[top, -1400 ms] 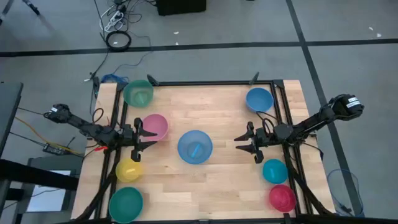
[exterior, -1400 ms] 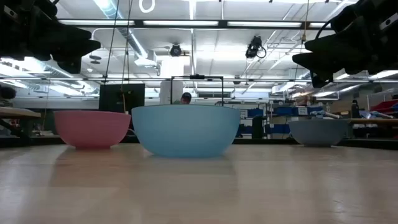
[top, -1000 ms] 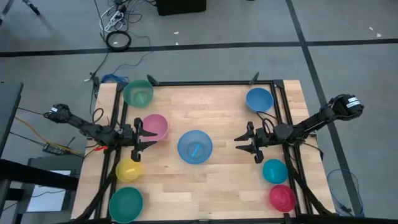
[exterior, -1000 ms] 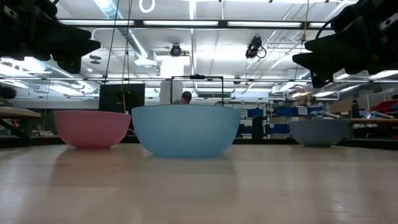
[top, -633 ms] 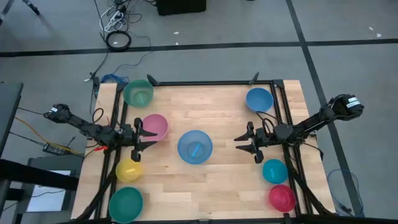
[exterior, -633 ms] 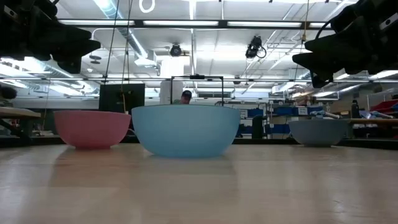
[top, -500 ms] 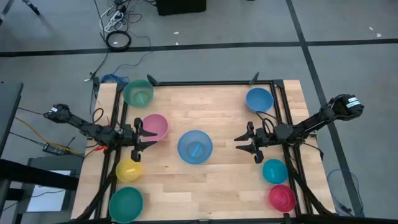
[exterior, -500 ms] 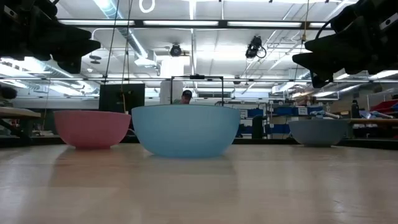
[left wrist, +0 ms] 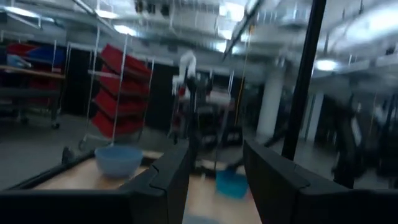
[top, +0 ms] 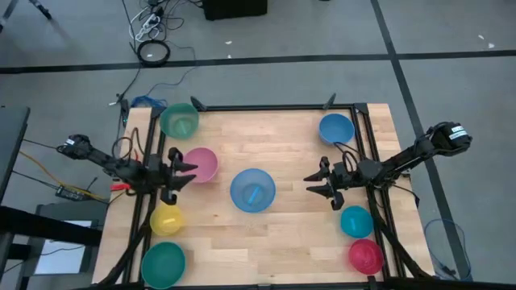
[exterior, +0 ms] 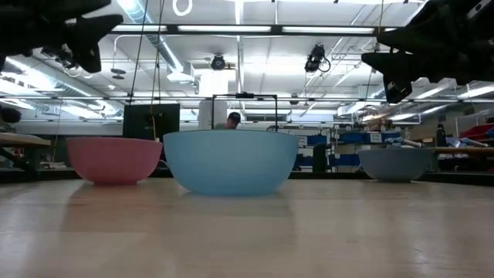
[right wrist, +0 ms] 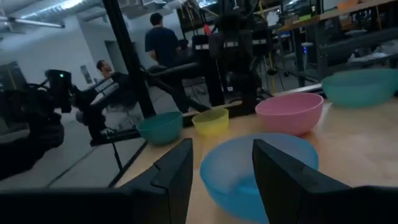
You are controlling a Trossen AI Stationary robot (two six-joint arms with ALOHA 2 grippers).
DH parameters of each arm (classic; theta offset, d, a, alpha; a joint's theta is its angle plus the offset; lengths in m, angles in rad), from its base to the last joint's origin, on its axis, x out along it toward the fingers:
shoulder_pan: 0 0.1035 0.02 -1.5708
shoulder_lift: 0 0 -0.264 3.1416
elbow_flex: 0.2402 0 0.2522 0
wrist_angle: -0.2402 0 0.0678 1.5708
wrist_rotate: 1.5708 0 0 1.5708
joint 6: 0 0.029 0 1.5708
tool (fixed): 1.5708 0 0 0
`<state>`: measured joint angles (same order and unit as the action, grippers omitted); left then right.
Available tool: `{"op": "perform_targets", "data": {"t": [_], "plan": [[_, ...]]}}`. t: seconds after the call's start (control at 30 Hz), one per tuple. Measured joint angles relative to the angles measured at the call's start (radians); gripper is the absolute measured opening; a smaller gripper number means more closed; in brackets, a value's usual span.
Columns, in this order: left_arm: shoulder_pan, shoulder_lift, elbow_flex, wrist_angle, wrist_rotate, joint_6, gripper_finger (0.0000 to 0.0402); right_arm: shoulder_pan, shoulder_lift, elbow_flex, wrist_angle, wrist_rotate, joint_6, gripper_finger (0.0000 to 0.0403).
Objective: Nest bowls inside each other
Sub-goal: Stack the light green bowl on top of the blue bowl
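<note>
Eight bowls sit apart on the wooden tabletop [top: 282,234], none nested in another. The largest, the light blue bowl [top: 253,191], is in the middle; the pink bowl [top: 201,164] lies near it toward the left, with a green bowl [top: 179,121] at the far left corner, the yellow bowl [top: 168,219] and a second green bowl [top: 164,264] down the left edge toward the near corner. On the right side the blue bowl [top: 336,129] stands at the far corner, the teal bowl [top: 356,221] and the red bowl [top: 365,257] along the near right edge. The left gripper [top: 182,171] hangs above the left edge just beside the pink bowl, its jaws parted and holding nothing — its wrist view shows clear space between the two dark fingers [left wrist: 168,180]. The right gripper [top: 316,184] hovers over the right part of the tabletop, pointing at the light blue bowl, jaws likewise parted and empty. Two people [right wrist: 161,40] stand in the room beyond.
</note>
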<state>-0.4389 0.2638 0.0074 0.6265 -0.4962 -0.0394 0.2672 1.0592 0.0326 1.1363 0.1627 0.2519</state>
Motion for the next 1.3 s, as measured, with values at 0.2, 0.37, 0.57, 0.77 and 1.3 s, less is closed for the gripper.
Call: {"op": "perform_targets", "data": {"t": [0.2,0.37,0.57,0.77,1.3], "plan": [[0.0,0.0,0.0,0.088,-0.029,-0.04,0.0158,-0.003,0.0,0.0,0.054,0.009,0.093,0.0155],[0.0,0.0,0.0,0.087,-0.055,-0.078,0.0158,-0.003,0.001,0.0,0.059,0.009,0.065,0.0155],[0.0,0.007,0.0,0.084,-0.075,-0.087,0.0158,-0.006,0.002,0.0,0.059,0.008,0.016,0.0155],[0.004,0.065,0.039,0.002,-0.251,-0.047,0.0158,-0.091,0.003,0.0,0.047,0.01,-0.015,0.0155],[0.236,0.46,0.232,-0.314,-0.093,-0.266,0.0158,-0.525,0.003,-0.003,-0.068,-0.006,0.154,0.0155]]}}
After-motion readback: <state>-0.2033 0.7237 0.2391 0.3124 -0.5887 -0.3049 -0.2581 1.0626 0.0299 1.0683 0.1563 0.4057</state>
